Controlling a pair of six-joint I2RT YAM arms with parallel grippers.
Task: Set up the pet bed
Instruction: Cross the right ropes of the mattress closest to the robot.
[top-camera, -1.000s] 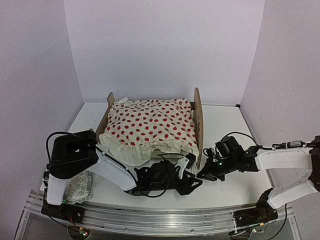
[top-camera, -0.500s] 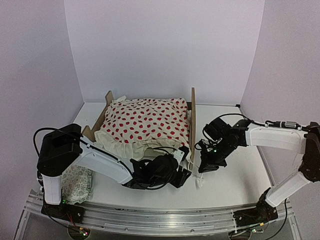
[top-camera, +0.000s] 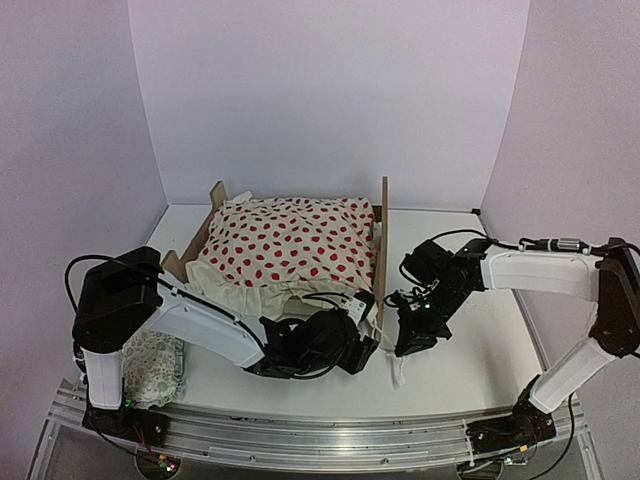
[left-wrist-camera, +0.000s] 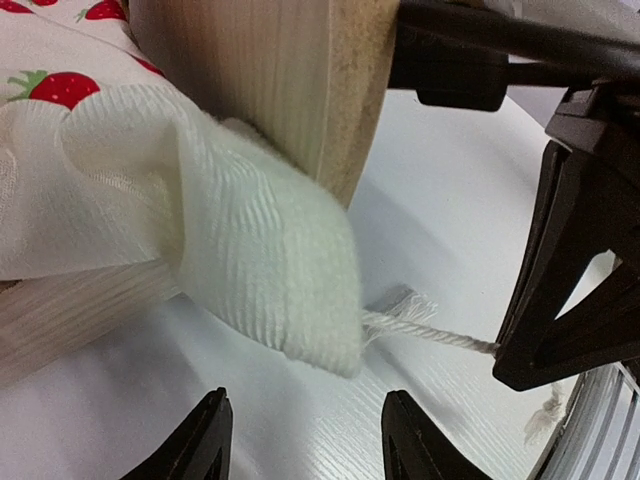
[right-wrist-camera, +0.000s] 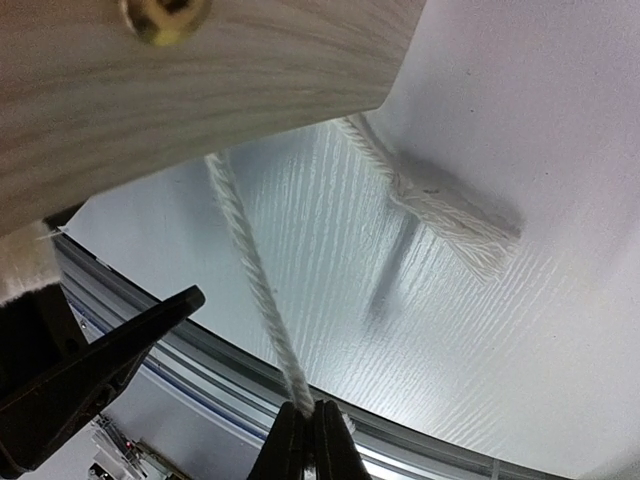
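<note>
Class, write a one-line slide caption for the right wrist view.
Right hand pinches a white cord running from the pet bed's plywood board; a frayed cord end lies on the table.

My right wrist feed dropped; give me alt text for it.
The right end effector is pinched shut on a white cord running up to the pet bed's wooden board. A second frayed cord end lies on the table.

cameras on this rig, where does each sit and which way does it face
Top external: above and behind the bases, looking down at the bed and blanket; left arm and right arm show.
Left wrist: on the left arm, facing the blanket corner and headboard; left gripper open.
Right wrist: on the right arm, looking past the headboard's lower edge; right gripper pinches the cord.
Shared: both wrist views show the cord.
</note>
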